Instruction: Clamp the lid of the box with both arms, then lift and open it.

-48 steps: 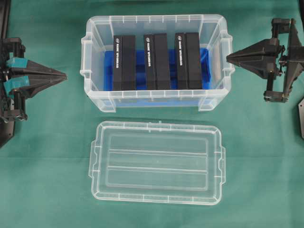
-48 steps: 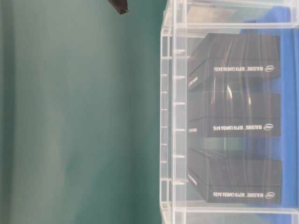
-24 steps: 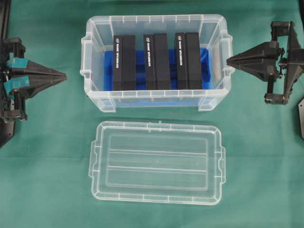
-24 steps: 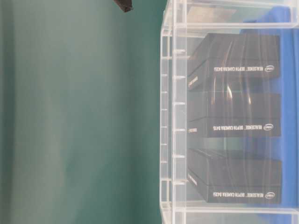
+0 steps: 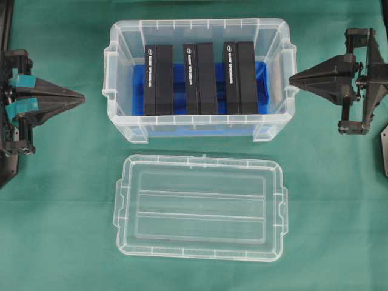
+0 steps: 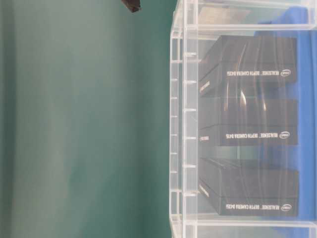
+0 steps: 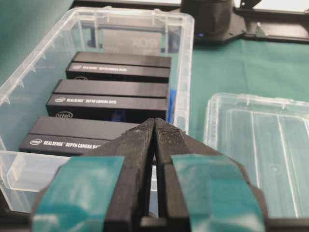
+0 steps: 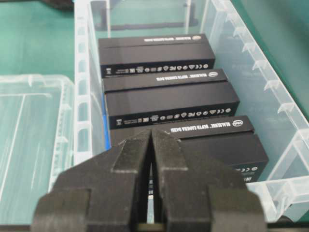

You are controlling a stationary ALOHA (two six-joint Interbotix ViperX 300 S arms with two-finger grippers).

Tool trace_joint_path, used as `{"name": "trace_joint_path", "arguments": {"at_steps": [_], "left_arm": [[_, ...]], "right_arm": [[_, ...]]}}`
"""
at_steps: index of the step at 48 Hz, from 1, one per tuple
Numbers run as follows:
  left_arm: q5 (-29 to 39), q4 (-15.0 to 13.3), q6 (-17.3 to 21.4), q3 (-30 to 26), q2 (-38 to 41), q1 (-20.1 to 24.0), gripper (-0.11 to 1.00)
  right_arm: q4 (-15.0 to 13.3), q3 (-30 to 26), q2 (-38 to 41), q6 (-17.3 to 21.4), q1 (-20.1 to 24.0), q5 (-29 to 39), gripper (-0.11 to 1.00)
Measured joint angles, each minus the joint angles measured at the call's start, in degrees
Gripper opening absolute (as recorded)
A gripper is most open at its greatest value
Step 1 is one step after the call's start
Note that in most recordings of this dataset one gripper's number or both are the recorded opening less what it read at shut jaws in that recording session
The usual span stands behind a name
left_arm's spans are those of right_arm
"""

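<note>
Lid (image 5: 200, 207) flat before box (image 5: 199, 79); both grippers' jaws pressed together, outside box ends.

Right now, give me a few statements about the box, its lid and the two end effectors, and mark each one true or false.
1. The lid lies flat on the green cloth, beside the box. True.
2. The box holds four black blocks. False: three black blocks stand inside, on a blue base.
3. The left end effector is clamped on the lid's edge. False: it is shut on nothing, off to the box's left side.
4. The right end effector points at the box's right side with its jaws closed. True.
5. The lid covers the box. False: the box is open on top.
</note>
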Motion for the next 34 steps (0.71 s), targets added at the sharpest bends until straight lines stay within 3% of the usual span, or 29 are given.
{"name": "trace_joint_path", "arguments": {"at_steps": [34], "left_arm": [[0.0,0.0,0.0,0.0,0.1,0.0,0.01]], "right_arm": [[-0.4,0.0,1.3,-0.2,0.0,-2.2,0.00]]}}
